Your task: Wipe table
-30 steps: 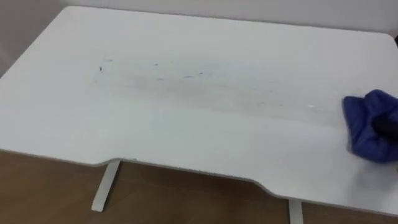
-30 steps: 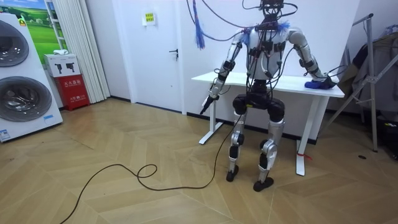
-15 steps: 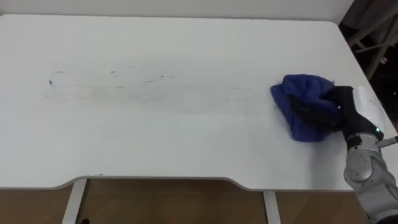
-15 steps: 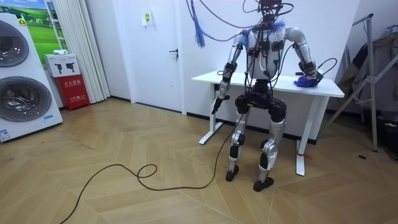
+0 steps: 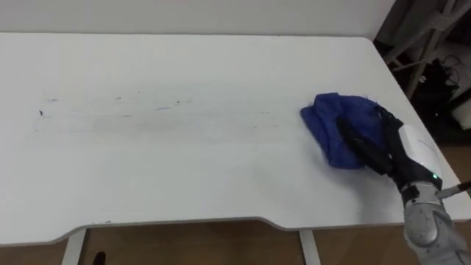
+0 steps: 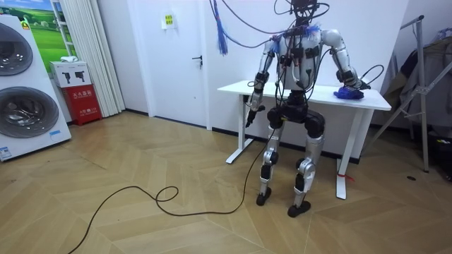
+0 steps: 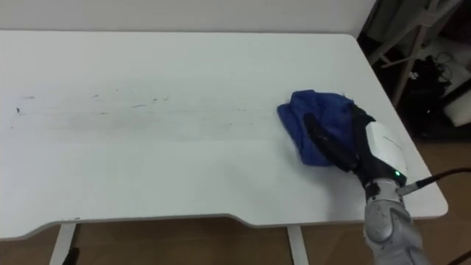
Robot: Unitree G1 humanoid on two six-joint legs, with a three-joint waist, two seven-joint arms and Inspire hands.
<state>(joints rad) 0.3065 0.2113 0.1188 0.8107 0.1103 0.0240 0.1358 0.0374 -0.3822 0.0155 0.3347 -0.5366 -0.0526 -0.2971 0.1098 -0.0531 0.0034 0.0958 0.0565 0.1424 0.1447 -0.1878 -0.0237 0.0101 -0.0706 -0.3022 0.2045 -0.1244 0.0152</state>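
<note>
The robot stands at the near edge of a white table (image 5: 184,177), facing it. A blue cloth (image 5: 331,125) lies bunched on the right part of the table, nearer the right edge than the middle. The right hand (image 5: 379,147) rests on top of the cloth, its dark fingers (image 5: 353,136) laid out fairly straight across the folds and pressing them down rather than curling round them. Left of the cloth, a faint grey streak with small dark marks (image 5: 118,99) runs across the table toward its left side; the streak's right end comes near the cloth. Past the right edge, on the floor, stand the legs of a metal stand (image 5: 423,40). In the room view the left hand (image 6: 249,113) hangs low beside the table's left end. Two washers (image 6: 21,85) and a red box (image 6: 73,95) stand close together, against the wall at the room view's left.
</note>
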